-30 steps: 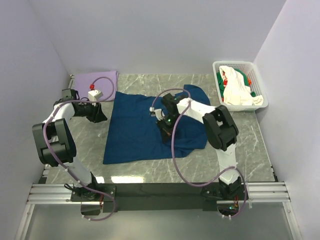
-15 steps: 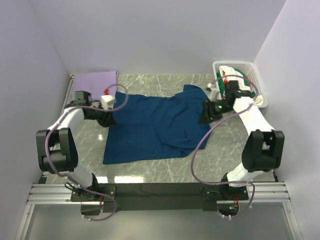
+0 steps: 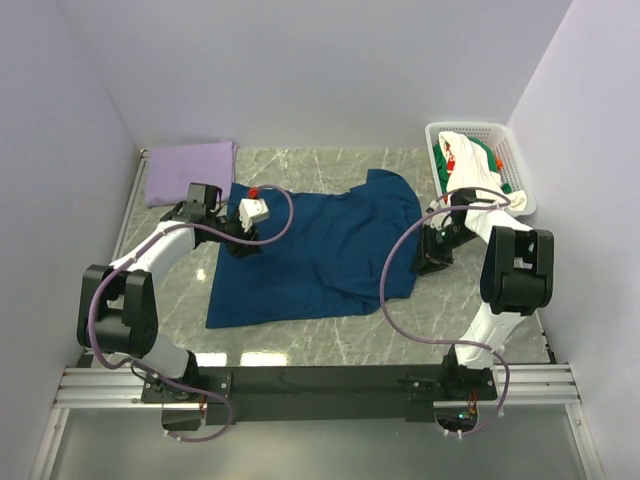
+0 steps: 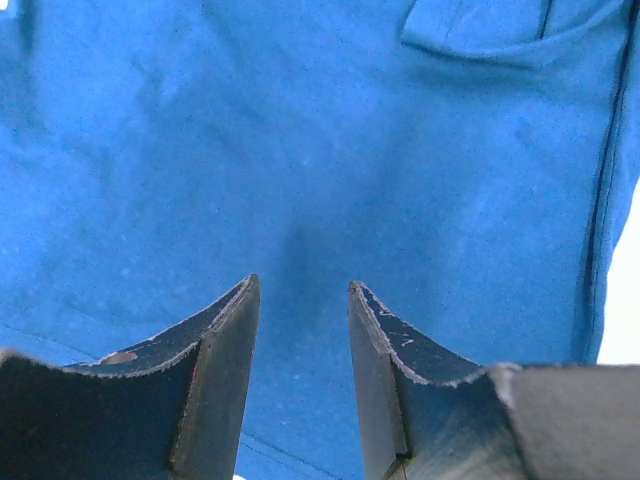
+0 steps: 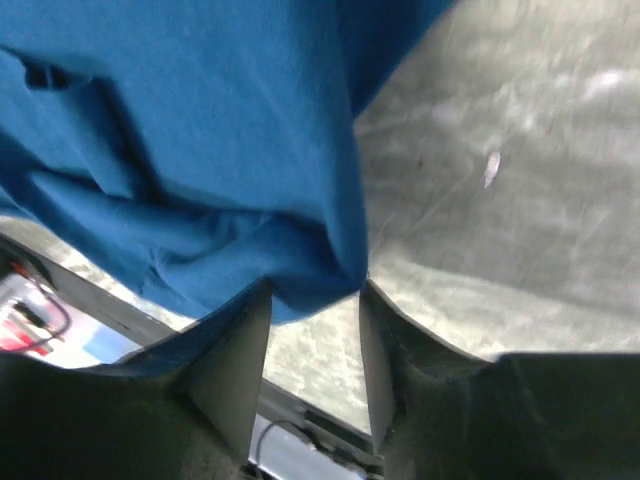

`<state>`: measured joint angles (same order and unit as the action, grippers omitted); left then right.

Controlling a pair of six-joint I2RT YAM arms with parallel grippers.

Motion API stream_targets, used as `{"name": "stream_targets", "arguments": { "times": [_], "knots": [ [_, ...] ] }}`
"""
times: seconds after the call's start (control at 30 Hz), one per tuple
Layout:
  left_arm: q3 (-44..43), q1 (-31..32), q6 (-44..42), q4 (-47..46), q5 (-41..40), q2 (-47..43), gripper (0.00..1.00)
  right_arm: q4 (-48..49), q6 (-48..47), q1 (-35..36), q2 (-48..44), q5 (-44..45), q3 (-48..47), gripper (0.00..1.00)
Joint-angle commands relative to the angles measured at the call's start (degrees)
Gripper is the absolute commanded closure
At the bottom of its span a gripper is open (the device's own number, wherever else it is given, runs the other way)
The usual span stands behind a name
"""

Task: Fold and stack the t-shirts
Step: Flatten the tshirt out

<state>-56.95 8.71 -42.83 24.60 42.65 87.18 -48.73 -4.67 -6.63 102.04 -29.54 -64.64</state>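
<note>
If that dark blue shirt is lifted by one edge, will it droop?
Probably droop: the dark navy-blue cloth t-shirt lies rumpled, folds bunched at its right edge. Pushed, it would likely wrinkle up rather than slide across the grey marbled table.

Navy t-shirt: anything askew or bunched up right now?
Yes. The navy t-shirt lies skewed, and its right edge is rumpled into folds at the right gripper, whose open jaws straddle that edge. Under the left gripper the cloth is flat.
</note>
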Motion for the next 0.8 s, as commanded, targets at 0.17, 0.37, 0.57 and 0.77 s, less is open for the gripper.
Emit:
{"name": "stream_targets", "arguments": {
  "times": [0.17,0.37,0.57,0.77],
  "knots": [
    [2.45,-0.01,-1.03,-1.31,-0.82,-2.89,0.55,3.20,3.87,4.78,1.76,-2.11,-8.73,1.00],
    [2.63,-0.01,-0.77,-1.13,-1.43,-3.07,0.55,3.03,4.05,20.59,5.09,5.44,-15.14,1.00],
    [2.02,-0.18,-0.41,0.10,-1.52,-2.45,0.55,-1.37,2.12,24.65,11.52,7.83,-18.07,0.76],
    [2.02,-0.71,-0.33,0.71,0.06,-2.36,0.55,-2.34,-1.31,20.97,-4.98,4.49,-9.11,0.57]
  ]
}}
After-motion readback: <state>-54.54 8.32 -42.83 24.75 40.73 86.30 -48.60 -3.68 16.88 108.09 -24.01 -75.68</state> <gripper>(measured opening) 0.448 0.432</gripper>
